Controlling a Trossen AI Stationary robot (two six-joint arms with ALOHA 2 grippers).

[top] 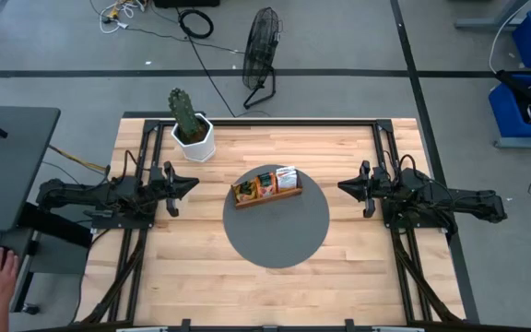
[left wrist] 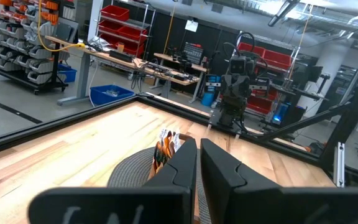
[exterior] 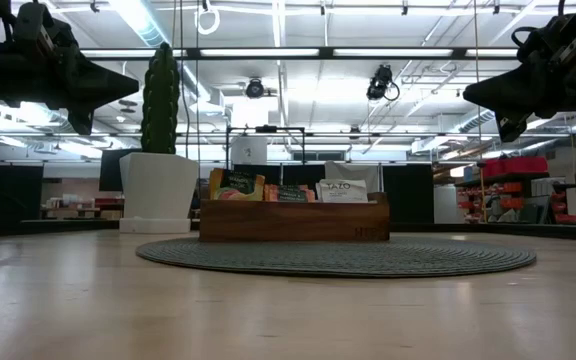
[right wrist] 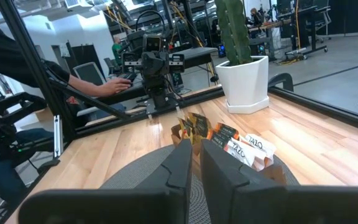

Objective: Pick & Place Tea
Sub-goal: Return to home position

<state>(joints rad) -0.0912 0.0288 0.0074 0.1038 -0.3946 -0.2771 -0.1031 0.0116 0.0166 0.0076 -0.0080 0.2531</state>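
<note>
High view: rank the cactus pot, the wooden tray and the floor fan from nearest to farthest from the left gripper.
From the left gripper:
1. Cactus pot, close by, on the left side.
2. Wooden tray, at the middle of the table.
3. Floor fan, off the table, beyond its far edge.

The left claw (top: 192, 183) and the right claw (top: 342, 187) face each other across the worktop (top: 247, 286), both hanging above its surface. Between them lies the mat (top: 279, 235). The tray (top: 265, 200) stands on the mat's far part, about midway between the two claws. The tea sachets (top: 267, 182) stand upright in the tray's compartments. The potted cactus (top: 192, 132) stands off the mat, just behind the left claw toward the far edge, well apart from the right claw.
</note>
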